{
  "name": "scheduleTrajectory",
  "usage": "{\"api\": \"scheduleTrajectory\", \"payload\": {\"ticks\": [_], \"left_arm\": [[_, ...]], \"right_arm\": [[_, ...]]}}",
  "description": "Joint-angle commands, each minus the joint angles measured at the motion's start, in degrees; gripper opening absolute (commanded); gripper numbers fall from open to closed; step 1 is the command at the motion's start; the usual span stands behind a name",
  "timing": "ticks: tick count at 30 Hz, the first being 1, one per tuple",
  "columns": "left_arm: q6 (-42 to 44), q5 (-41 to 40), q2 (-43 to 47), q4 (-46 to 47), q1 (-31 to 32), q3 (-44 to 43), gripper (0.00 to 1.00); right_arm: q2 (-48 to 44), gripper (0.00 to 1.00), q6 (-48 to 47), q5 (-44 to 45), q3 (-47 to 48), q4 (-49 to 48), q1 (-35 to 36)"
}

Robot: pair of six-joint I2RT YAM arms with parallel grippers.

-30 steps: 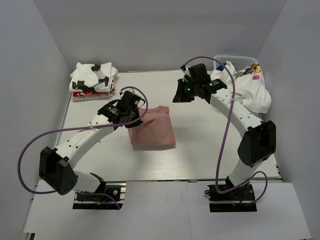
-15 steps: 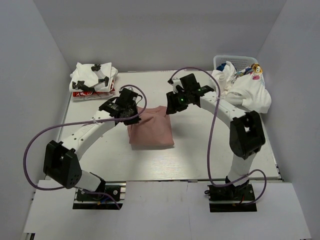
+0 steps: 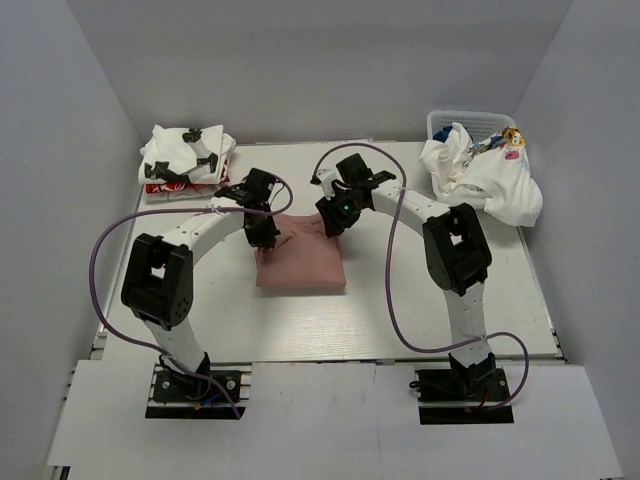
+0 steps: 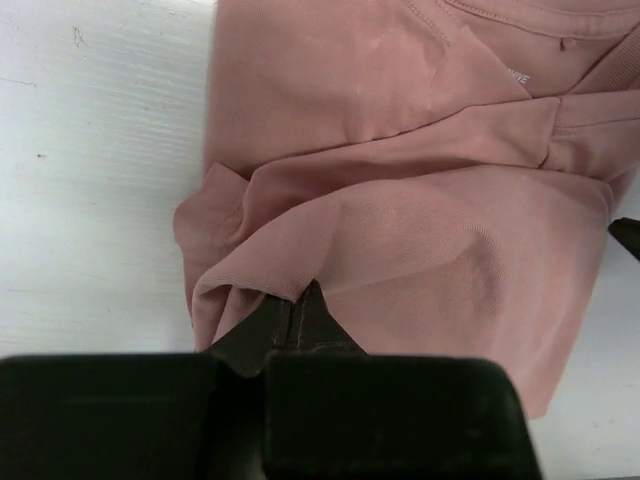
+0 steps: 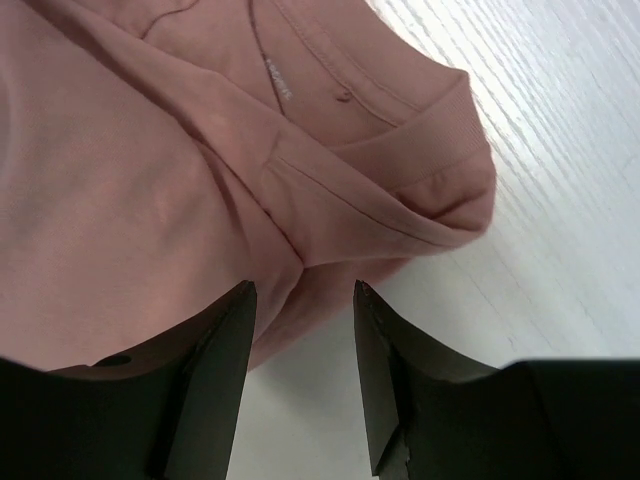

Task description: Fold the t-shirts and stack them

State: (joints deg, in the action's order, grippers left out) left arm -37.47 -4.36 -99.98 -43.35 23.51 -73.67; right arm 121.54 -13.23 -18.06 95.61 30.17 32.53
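Note:
A dusty-pink t-shirt [image 3: 300, 262] lies folded in the middle of the table. My left gripper [image 3: 262, 232] is at its far left corner, shut on a raised fold of the pink cloth [image 4: 260, 270], which drapes over the closed fingertips [image 4: 297, 305]. My right gripper [image 3: 333, 222] hovers open over the far right corner, where the collar edge [image 5: 420, 170] sits just ahead of the gap between its jaws [image 5: 303, 295]. A stack of folded white t-shirts [image 3: 185, 160] rests at the far left. More white t-shirts [image 3: 490, 180] spill from the basket at the far right.
The white mesh basket [image 3: 470, 120] stands in the far right corner, with crumpled shirts hanging over its front. Grey walls close in the table [image 3: 400, 310] on the left, back and right. Purple cables loop above both arms.
The right arm came down at the pink shirt's far right corner and its gripper opened. The left gripper moved to the far left corner, bunching the cloth.

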Motion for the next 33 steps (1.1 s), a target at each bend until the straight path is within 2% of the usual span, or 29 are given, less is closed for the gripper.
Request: {"api": "scheduleTrajectory", "payload": {"ticks": [1, 2, 3, 4, 5, 6, 9, 11, 14, 15, 16, 19, 21, 23, 25, 26, 29, 33], "left_arm": [[1.26, 1.98, 1.55, 0.37, -0.48, -2.27, 0.0], [1.26, 2.51, 1.55, 0.9, -0.48, -2.27, 0.02], [1.78, 2.51, 1.55, 0.9, -0.48, -2.27, 0.13], [2.31, 2.51, 1.55, 0.9, -0.48, -2.27, 0.37], [3.1, 2.51, 2.42, 0.38, -0.48, -2.27, 0.95], [3.11, 1.82, 3.21, 0.37, -0.48, -1.49, 1.0], [4.86, -0.64, 8.39, 3.79, -1.01, 1.85, 1.0], [7.57, -0.65, 13.9, 7.03, -1.01, 5.98, 1.0], [14.06, 1.81, 19.81, 17.91, -1.01, 12.75, 1.0], [14.96, 2.42, 19.83, 19.17, -1.01, 13.89, 1.0], [16.54, 4.17, 19.83, 20.49, -1.01, 15.47, 1.0], [20.24, 5.93, 16.76, 22.17, -1.01, 16.1, 1.0], [20.77, 6.46, 14.22, 22.17, -1.01, 16.1, 0.98], [21.65, 6.47, 10.96, 22.17, -1.01, 15.58, 0.92], [22.18, 7.09, 9.11, 22.17, -1.53, 14.79, 0.88], [22.18, 7.09, 8.24, 21.56, -1.53, 14.78, 0.8], [21.57, 7.09, 6.38, 21.56, -2.06, 13.55, 0.71], [21.57, 7.09, 5.77, 21.03, -2.59, 13.55, 0.68]], "right_arm": [[0.02, 0.5, -5.57, 0.22, 3.09, 2.26, 1.13], [0.19, 0.5, -5.84, 0.48, 3.26, 2.61, 1.3], [0.11, 0.5, -5.66, 0.92, 3.26, 2.52, 1.3], [-0.07, 0.5, -4.79, 1.88, 3.0, 2.35, 1.56], [-0.42, 0.52, -4.26, 2.5, 2.65, 1.48, 1.74], [-2.42, 0.57, -3.82, 4.34, 0.04, -0.36, 1.83], [-7.69, 0.65, -0.05, 8.55, -4.98, -6.51, 1.74], [-9.38, 0.7, 6.62, 9.62, -6.31, -8.37, 1.48], [-13.34, 0.7, 14.97, 10.59, -6.58, -7.24, 1.39], [-14.82, 0.72, 17.17, 11.03, -6.23, -6.8, 1.39], [-15.18, 0.72, 24.32, 10.51, -6.32, -4.36, 1.22], [-14.84, 0.74, 32.29, 7.62, -6.4, -0.48, 1.04], [-14.22, 0.68, 35.45, 6.38, -7.45, -0.72, 1.13], [-13.96, 0.67, 36.52, 4.62, -7.37, -0.73, 0.95], [-12.91, 0.7, 36.53, 2.52, -5.97, 0.23, 0.51], [-12.03, 0.72, 36.61, 1.12, -3.35, 3.8, 0.6], [-9.92, 0.72, 36.17, -3.79, -2.1, 7.18, 0.86], [-8.77, 0.74, 35.74, -6.11, -3.24, 6.74, -0.1]]}}
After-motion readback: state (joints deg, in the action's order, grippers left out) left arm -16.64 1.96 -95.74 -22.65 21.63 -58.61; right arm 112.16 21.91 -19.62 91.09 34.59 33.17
